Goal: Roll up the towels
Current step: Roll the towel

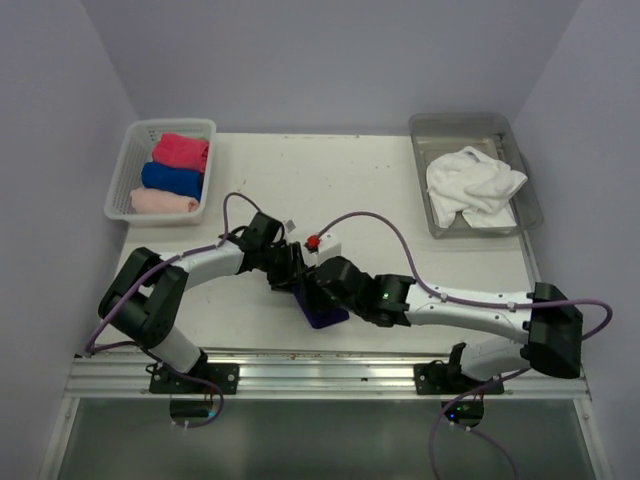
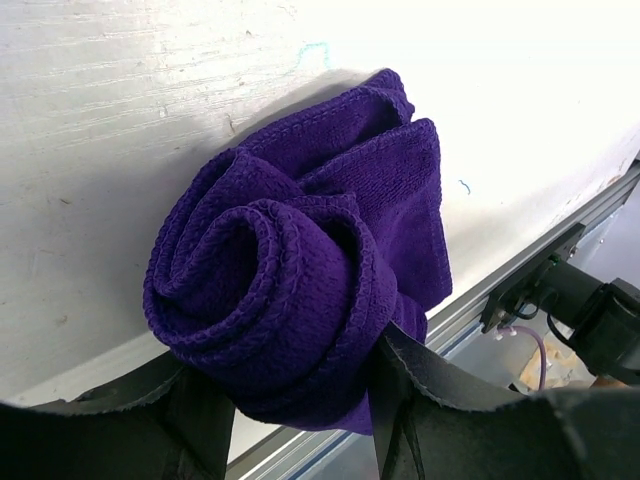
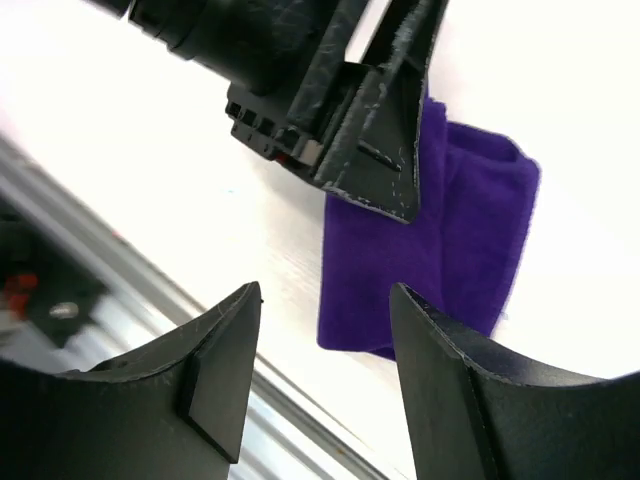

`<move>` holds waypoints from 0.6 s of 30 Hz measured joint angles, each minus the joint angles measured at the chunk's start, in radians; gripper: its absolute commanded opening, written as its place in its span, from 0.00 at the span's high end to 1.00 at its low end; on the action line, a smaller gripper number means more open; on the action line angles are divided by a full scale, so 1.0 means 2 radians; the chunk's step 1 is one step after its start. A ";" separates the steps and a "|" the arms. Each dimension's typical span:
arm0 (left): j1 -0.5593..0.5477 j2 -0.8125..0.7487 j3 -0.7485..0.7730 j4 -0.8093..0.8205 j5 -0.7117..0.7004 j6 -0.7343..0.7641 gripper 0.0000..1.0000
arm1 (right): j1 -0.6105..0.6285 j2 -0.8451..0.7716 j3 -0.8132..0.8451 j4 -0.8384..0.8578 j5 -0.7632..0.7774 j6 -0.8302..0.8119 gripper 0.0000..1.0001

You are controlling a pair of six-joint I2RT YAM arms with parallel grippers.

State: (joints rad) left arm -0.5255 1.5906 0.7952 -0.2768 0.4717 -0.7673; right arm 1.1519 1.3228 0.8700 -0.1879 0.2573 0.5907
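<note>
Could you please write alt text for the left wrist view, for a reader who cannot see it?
A deep purple towel, rolled into a loose spiral with its end facing the camera, sits between the two black fingers of the left gripper, which touch it on either side. It lies on a white table near the metal rail at its edge.

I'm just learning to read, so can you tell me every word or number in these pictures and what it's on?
There are no words, numbers or labels that can be read in any view.
The purple towel, white basket and grey tray show no writing.
The faint blue marks on the table are squiggles, not letters.
The little white-and-red thing is too small to tell.
</note>
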 measured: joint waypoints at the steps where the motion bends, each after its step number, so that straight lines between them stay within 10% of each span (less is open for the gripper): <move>1: 0.000 0.000 0.000 -0.001 -0.001 0.000 0.49 | 0.021 0.013 0.022 -0.019 0.035 -0.011 0.42; 11: 0.000 0.000 0.003 -0.012 -0.004 0.000 0.47 | 0.134 0.208 0.122 -0.118 0.209 -0.069 0.41; 18: 0.000 -0.001 0.007 -0.020 -0.005 0.000 0.36 | 0.132 0.241 0.131 -0.142 0.248 -0.057 0.95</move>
State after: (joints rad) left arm -0.5262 1.5879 0.8085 -0.3161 0.4610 -0.7681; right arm 1.4158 1.8053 1.1313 -0.4717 0.7536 0.4767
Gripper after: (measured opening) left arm 0.608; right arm 0.165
